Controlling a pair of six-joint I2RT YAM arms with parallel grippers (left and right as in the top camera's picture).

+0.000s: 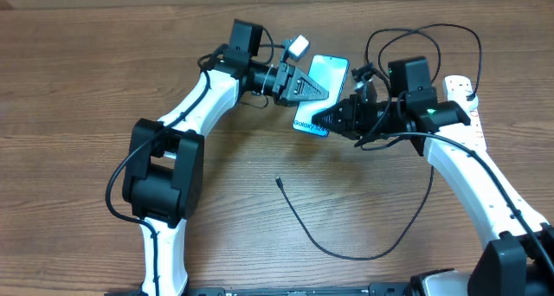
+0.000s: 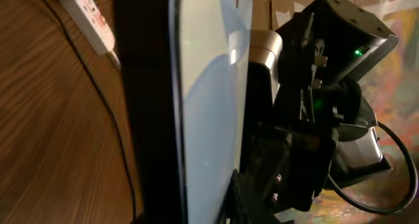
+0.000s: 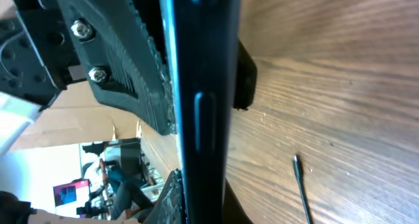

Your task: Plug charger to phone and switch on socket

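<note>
Plainly slim glossy phone (image 1: 325, 72), woodgrain table (image 1: 86, 88).

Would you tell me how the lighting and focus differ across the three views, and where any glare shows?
Overhead view: even light, sharp throughout, the phone screen bright teal. Left wrist view: dim, with a pale sheen over the phone's screen; the socket is soft. Right wrist view: the phone's edge close and soft, the table's wood grain crisp, the background at left washed out.

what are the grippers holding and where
Both hold the phone: the left gripper on a long edge, the right gripper at the Galaxy-text end.
</note>
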